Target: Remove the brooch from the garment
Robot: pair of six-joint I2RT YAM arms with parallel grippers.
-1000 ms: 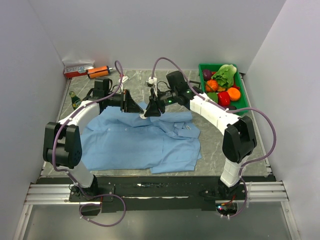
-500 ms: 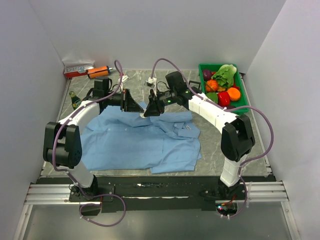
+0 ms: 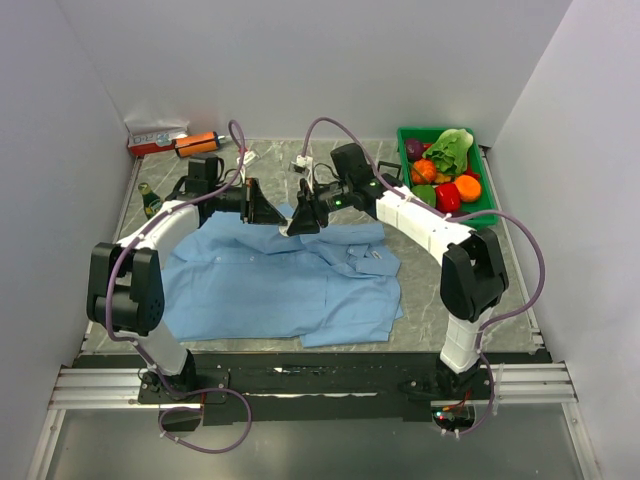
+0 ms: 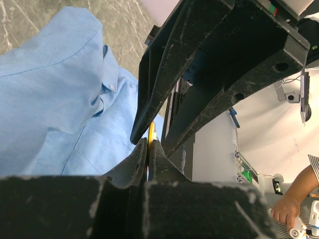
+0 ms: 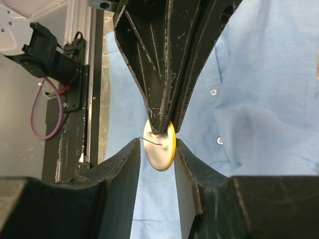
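- The brooch (image 5: 160, 154) is a small flat disc with a gold rim and a pale face. A thin pin sticks out from its middle.
- It hangs in the air between the two grippers, over the far part of the light blue shirt (image 3: 270, 285), about midway across the table (image 3: 440, 300).
- The left gripper (image 5: 160, 127) has its jaws clenched on the disc's upper edge. Only a yellow sliver shows between its fingertips in its own wrist view.
- The right gripper (image 5: 157, 144) has its jaws parted, one on either side of the disc. One finger looks to be against the rim, and the other stands just off the face, near the pin's tip. It does not look clamped.
- In the right wrist view the pin shows bare, with no cloth on it. The brooch therefore looks clear of the garment, though its back is hidden.
- Handling, as a judgement:
  - The disc is light, stiff and smooth, so a pinch on the edge alone could let it swivel or slip.
  - The flat faces or the rim are the places to hold it, well away from the pin, which is thin and could bend or catch.
  - The shirt is thin and limp. If the pin snags, the cloth will lift with it and give no resistance.
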